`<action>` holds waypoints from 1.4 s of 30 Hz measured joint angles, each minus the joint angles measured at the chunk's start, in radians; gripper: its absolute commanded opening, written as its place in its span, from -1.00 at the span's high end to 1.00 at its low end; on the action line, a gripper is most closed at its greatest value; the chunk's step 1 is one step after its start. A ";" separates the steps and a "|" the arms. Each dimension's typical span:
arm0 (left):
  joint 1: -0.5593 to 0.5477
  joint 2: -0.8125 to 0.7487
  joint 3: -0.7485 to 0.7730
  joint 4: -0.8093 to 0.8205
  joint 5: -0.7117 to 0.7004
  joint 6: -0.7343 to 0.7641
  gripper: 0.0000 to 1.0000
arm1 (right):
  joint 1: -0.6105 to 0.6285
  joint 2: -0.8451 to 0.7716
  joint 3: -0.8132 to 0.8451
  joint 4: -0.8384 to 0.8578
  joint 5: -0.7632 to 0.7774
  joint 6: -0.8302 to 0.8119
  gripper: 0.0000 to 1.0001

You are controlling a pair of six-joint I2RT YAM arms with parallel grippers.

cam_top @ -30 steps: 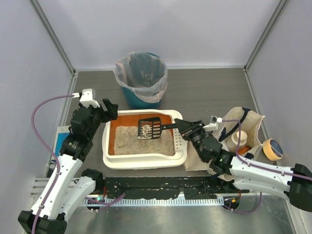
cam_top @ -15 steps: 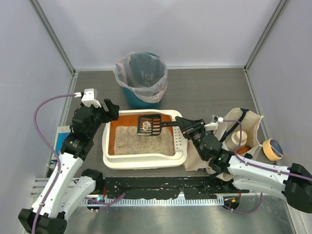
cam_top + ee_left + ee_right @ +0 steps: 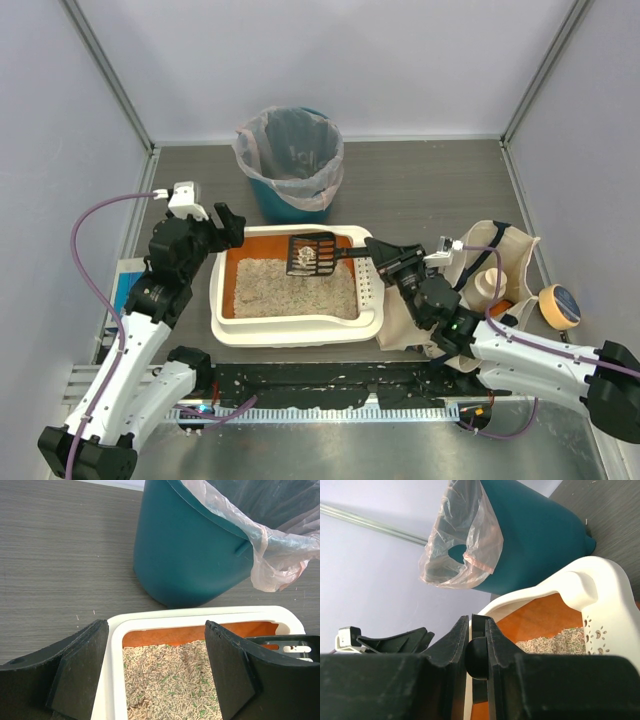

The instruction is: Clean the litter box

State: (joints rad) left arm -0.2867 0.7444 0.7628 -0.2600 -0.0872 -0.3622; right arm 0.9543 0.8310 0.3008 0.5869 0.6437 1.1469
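Note:
The litter box [image 3: 295, 335] is a cream-white tray with orange inner walls and grey-beige litter, in the middle of the table. A black slotted scoop [image 3: 311, 254] holding some clumped litter hovers over its far part. My right gripper [image 3: 372, 252] is shut on the scoop's handle [image 3: 477, 657], which is pinched between the fingers. My left gripper [image 3: 228, 225] stands open over the tray's far left corner; its jaws straddle the white rim [image 3: 200, 615] and the litter [image 3: 170, 680], holding nothing.
A teal bin [image 3: 290, 160] with a clear plastic liner stands just beyond the tray, and fills the upper left wrist view [image 3: 190, 555]. A beige cloth tote bag [image 3: 500, 270] and a tape roll [image 3: 558, 305] lie at the right.
The scoop with its load has shifted slightly toward the tray's far edge, carried by the right gripper. The left arm has barely moved.

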 measured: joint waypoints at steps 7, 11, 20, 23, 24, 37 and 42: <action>0.000 0.011 0.000 -0.001 0.000 0.000 -0.63 | -0.014 0.013 -0.015 0.035 -0.011 0.031 0.98; 0.000 0.015 0.000 -0.002 0.000 0.000 -0.63 | -0.017 0.067 -0.035 0.108 -0.040 0.053 0.98; 0.000 0.028 0.000 -0.003 -0.003 0.000 -0.63 | -0.023 0.082 -0.035 0.109 -0.063 0.014 0.98; 0.000 0.033 0.000 -0.003 -0.003 0.000 -0.63 | -0.023 0.049 -0.035 0.105 -0.056 -0.002 0.98; 0.000 0.034 0.000 -0.004 -0.003 0.000 -0.62 | -0.023 0.039 -0.035 0.101 -0.051 -0.004 0.98; 0.000 0.046 0.000 -0.008 -0.003 0.000 -0.62 | -0.027 -0.006 -0.035 0.038 -0.014 -0.022 0.98; 0.000 0.045 0.000 -0.008 -0.003 0.000 -0.61 | -0.028 0.024 -0.018 0.036 -0.035 -0.049 0.98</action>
State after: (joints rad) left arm -0.2867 0.7898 0.7631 -0.2680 -0.0898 -0.3618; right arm 0.9260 0.8551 0.2825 0.6231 0.6090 1.0981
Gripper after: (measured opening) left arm 0.809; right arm 0.212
